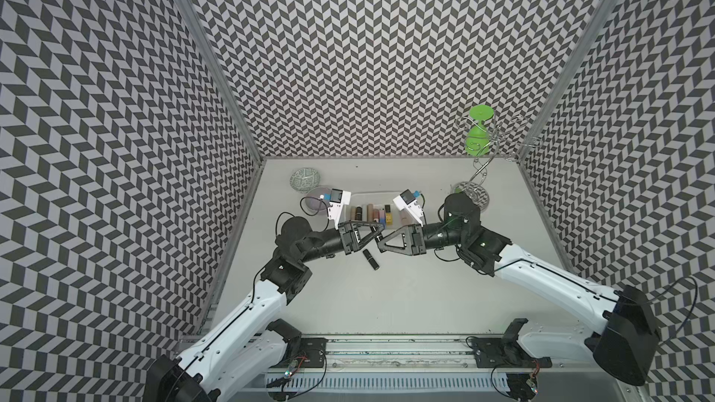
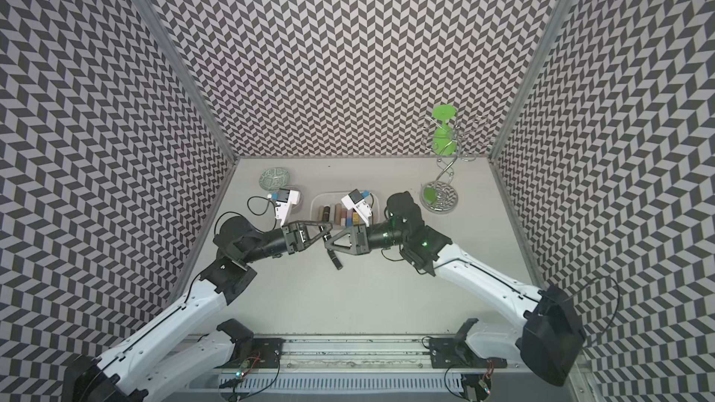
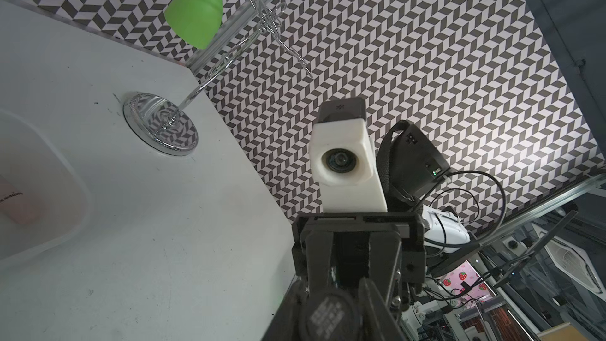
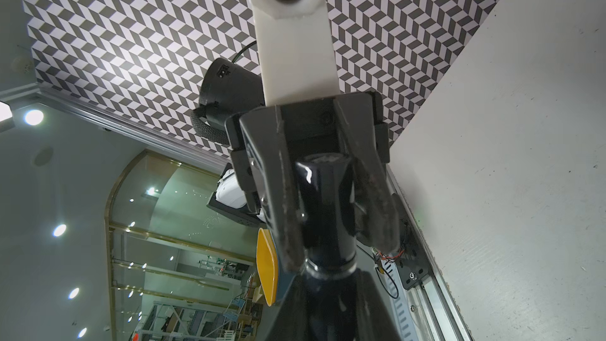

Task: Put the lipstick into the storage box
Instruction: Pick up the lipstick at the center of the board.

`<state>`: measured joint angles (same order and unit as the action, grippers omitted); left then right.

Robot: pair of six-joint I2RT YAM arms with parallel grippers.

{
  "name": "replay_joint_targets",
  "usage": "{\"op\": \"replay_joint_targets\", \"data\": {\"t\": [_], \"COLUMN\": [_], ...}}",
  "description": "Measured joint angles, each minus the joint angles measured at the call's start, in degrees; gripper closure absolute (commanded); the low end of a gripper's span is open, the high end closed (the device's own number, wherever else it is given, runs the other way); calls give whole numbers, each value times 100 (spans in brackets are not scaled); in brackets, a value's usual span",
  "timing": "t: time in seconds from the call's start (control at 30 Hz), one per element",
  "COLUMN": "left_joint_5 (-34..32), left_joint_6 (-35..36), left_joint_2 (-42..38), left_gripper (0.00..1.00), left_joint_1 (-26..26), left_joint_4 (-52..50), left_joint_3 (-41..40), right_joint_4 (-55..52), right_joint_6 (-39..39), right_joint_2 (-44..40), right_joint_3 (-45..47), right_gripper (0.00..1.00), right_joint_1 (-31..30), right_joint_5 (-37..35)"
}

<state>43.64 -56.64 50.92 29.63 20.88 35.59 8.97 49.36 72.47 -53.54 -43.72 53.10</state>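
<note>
Hanging above the middle of the bench (image 1: pixel 425 303), a black lipstick (image 4: pixel 324 198) is clamped by the right end effector. The left end effector (image 1: pixel 379 230) is still part open around it, its fingers (image 4: pixel 282 198) not yet pressed against the tube, and the right end effector (image 1: pixel 380 245) is clenched on the opposite end. In both top views the two end effectors are seen tip to tip and slightly crossed, so the held tube is largely hidden there. The lipstick is held just on the near side of the storage box (image 2: pixel 332 194), outside it and clear of the bench. The storage box is set toward the far edge, about midway along it, and a row of tubes (image 1: pixel 367 212) in brown, black and tan, with some coloured pieces, is laid inside. A second dark lipstick (image 1: pixel 370 259) is seen lying flat on the bench below the joined tips, apart from the box. Near the far left corner a green-patterned bowl (image 1: pixel 305 179) is placed, with a lilac bowl (image 1: pixel 311 197) just beside it, partly covered by the left wrist camera. At the far right corner a wire stand (image 1: pixel 479 197) is stood, with a green cup (image 1: pixel 476 139) hung on it.
</note>
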Motion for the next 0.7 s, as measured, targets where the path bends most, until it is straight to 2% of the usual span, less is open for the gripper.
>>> {"op": "replay_joint_targets", "data": {"t": [0.43,0.5,0.63,0.7], "left_joint_5": [22,35,66,61], "left_joint_6": [-133,-131,-33,31], "left_joint_2": [-66,-61,-31,-7], "left_gripper": [90,91,93,93], "left_joint_1": [0,0,2,2], "left_joint_4": [0,2,-39,-144], "left_joint_3": [0,0,2,2], "right_joint_4": [-39,-39,-33,-37], "right_joint_6": [-120,-129,-63,-39], "right_joint_2": [0,0,39,55], "right_joint_3": [-42,-42,-79,-118], "right_gripper": [77,71,52,47], "right_joint_1": [0,0,0,0], "right_joint_5": [-83,-87,-114,-125]}}
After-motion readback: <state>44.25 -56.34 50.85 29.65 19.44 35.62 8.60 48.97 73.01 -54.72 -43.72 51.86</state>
